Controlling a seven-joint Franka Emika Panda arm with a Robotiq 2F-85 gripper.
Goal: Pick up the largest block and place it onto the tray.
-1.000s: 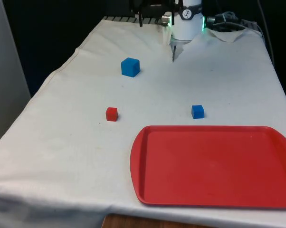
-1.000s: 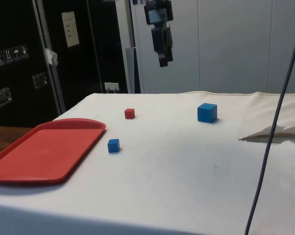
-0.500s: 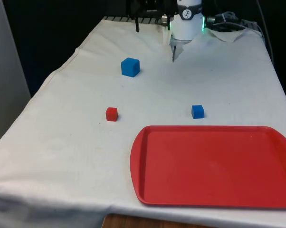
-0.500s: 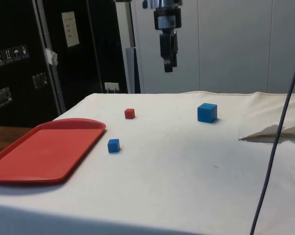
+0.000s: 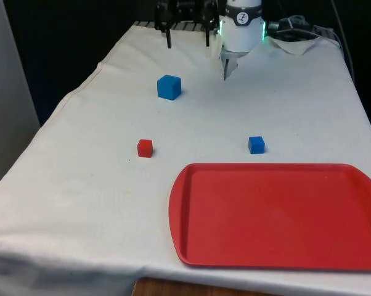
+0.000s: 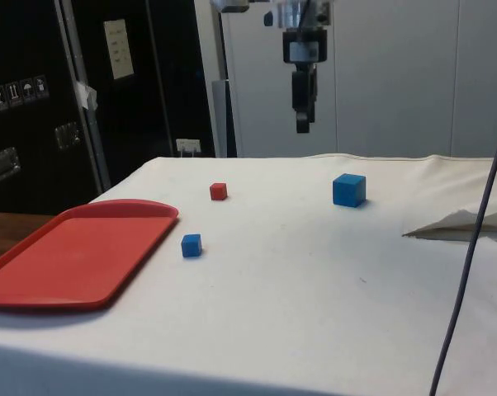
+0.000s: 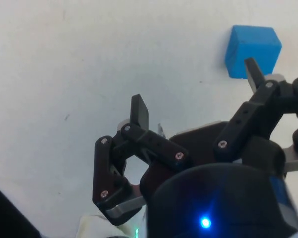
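The task is at its very start, judging by how things lie. The large blue block (image 5: 169, 87) sits on the white cloth (image 5: 296, 98) toward the far end, at the front view's left, untouched and well apart from the red tray (image 5: 278, 216), which lies at the near end toward the front view's right with nothing on it. 2 smaller cubes, a small red block (image 5: 145, 148) and a small blue block (image 5: 256, 145), rest between the big block and the tray and are not the target.

The gripper (image 5: 187, 38) hangs high above the far part of the table with its 2 fingers spread apart and nothing between them. In the side view it hovers well above the cloth, off to one side of the large blue block rather than directly over it.

All of the work looks to be left: centring over the block, descending, closing on it, lifting, carrying it across to the tray and releasing.
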